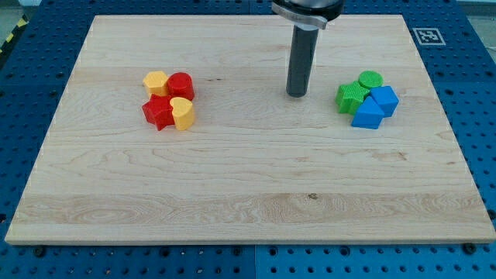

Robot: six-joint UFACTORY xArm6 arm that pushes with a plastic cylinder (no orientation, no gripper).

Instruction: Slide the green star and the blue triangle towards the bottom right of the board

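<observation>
- Desk [248,194]: wooden board, carrying our blocks.
- Rod: our tip [297,94] rests left of the green star [352,98], apart; no fingers fitted, nothing gripped.
- Blue triangle [367,116]: touching the star, view's right.

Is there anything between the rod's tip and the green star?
No. In the camera view, only bare wood lies between my tip and the green star. The blue triangle sits just beyond the star.
</observation>
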